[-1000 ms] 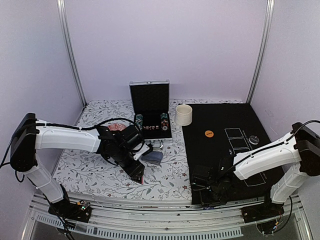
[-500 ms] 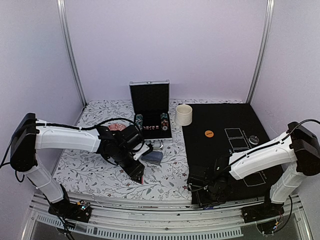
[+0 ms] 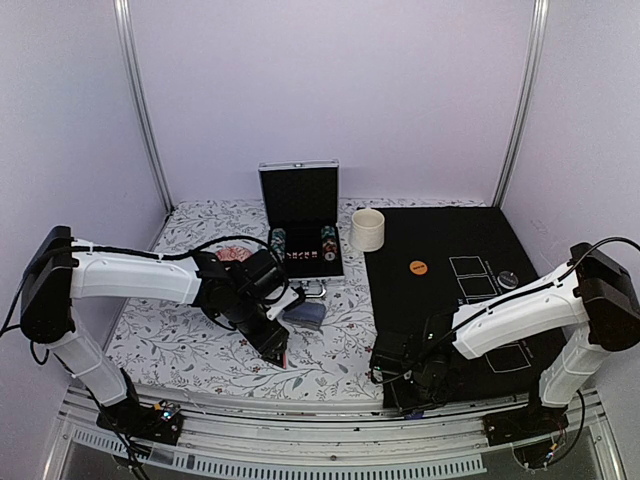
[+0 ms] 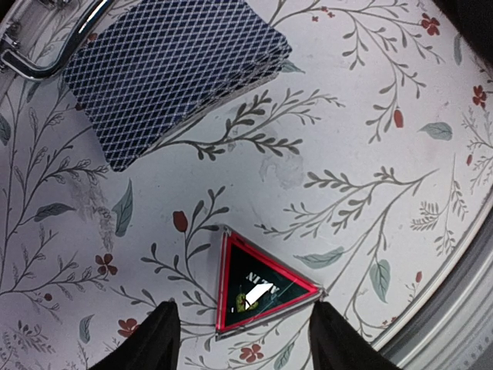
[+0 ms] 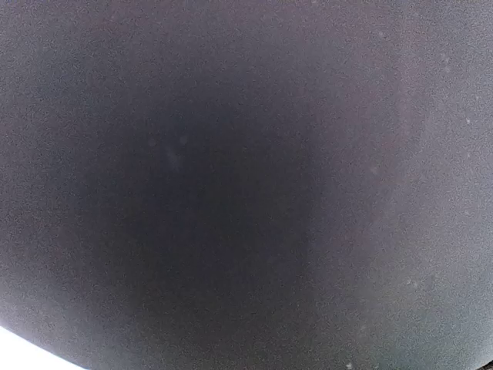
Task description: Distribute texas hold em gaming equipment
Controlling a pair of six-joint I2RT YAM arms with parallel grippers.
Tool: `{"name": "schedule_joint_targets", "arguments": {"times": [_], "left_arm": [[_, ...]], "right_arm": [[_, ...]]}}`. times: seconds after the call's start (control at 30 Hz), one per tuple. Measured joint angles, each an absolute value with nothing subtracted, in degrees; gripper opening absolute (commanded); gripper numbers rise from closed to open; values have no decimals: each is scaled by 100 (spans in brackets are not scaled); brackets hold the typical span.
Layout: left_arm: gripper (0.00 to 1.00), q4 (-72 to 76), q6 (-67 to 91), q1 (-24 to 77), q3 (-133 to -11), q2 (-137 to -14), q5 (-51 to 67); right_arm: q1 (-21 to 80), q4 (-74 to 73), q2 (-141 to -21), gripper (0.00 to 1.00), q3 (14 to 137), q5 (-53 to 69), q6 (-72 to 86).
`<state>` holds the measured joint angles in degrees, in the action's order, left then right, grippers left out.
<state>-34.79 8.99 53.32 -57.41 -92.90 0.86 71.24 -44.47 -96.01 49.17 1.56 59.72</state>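
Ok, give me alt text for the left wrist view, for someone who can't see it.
A black, red-edged triangle marker lies flat on the floral cloth between the open dark fingers of the left gripper. A deck of blue diamond-backed cards sits farther up, beside a chrome handle.

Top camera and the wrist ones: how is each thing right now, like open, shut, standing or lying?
Case, open, lid upright.
Card deck, stacked, backs up.
Triangle marker, flat on the cloth.
Left gripper, open, straddling the marker.
Right gripper, low over the mat, jaws unclear.
Cup, upright.
Orange disc, flat on the mat.
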Motion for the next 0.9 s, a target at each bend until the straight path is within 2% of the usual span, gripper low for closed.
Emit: {"name": "schedule_joint_targets", "arguments": {"times": [0.9], "left_arm": [[60, -3503, 832, 5286, -5752, -9290, 75]], "right_arm": [[7164, -4733, -9194, 29, 5118, 263, 5358]]}}
